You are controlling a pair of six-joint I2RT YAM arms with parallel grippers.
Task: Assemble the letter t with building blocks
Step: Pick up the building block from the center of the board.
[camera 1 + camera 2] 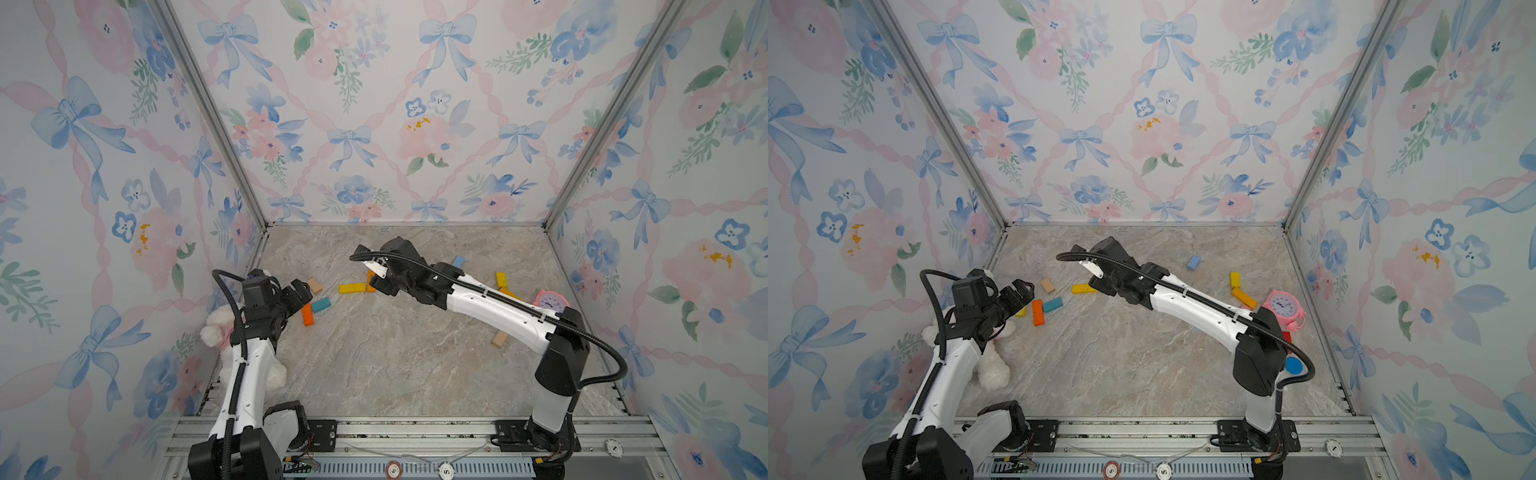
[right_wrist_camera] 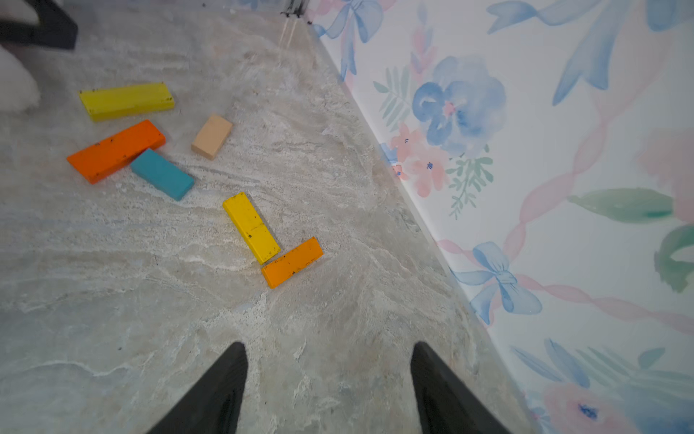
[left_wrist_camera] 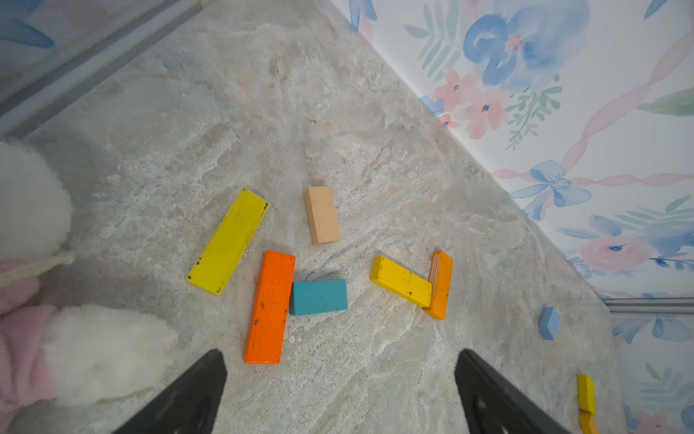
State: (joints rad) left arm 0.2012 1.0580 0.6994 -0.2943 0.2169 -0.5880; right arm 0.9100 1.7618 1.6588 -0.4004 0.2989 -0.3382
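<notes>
Right tool (image 2: 328, 345) is spread, empty, hanging close by the flat yellow wooden block (image 2: 251, 227) lying far-centre, its end touching the amber-orange wooden block (image 2: 292, 262). Stem meets crossbar, I guess. Left tool (image 3: 340, 351) gapes empty too.

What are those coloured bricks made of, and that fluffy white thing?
The long orange brick looks like painted wood: matte colour, dark chips along its edges. The pale brick seems bare wood. The white toy looks like plush, fuzzy all over.
</notes>
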